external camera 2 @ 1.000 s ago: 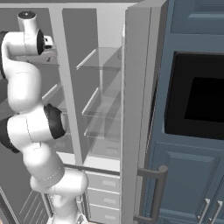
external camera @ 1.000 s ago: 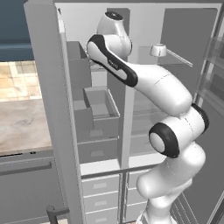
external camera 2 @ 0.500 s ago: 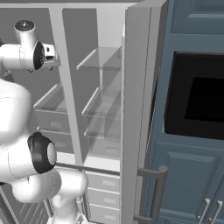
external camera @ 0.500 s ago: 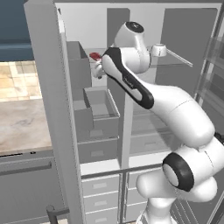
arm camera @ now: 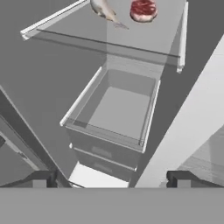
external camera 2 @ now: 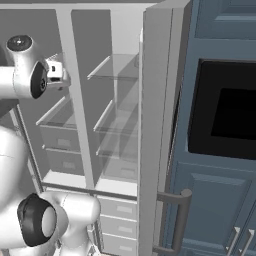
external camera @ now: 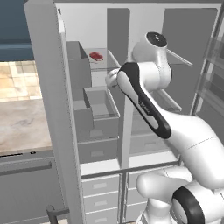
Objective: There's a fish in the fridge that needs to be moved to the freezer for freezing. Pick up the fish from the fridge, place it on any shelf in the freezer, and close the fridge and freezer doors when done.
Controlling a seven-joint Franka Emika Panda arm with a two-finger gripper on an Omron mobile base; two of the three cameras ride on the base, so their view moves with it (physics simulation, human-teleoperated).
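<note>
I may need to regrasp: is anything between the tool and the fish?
Nothing visible. The open tool faces the fish, which lies on the glass shelf beside a red item; the bin sits below that line.

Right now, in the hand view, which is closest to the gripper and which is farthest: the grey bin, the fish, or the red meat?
From the gripper:
1. and 2. Fish and red meat, side by side at the shelf's far end; too close to call.
3. Grey bin, well below the glass shelf.

One fish (arm camera: 104, 9), one red item (arm camera: 143, 9), perhaps meat; two doors (external camera: 54, 113).
</note>
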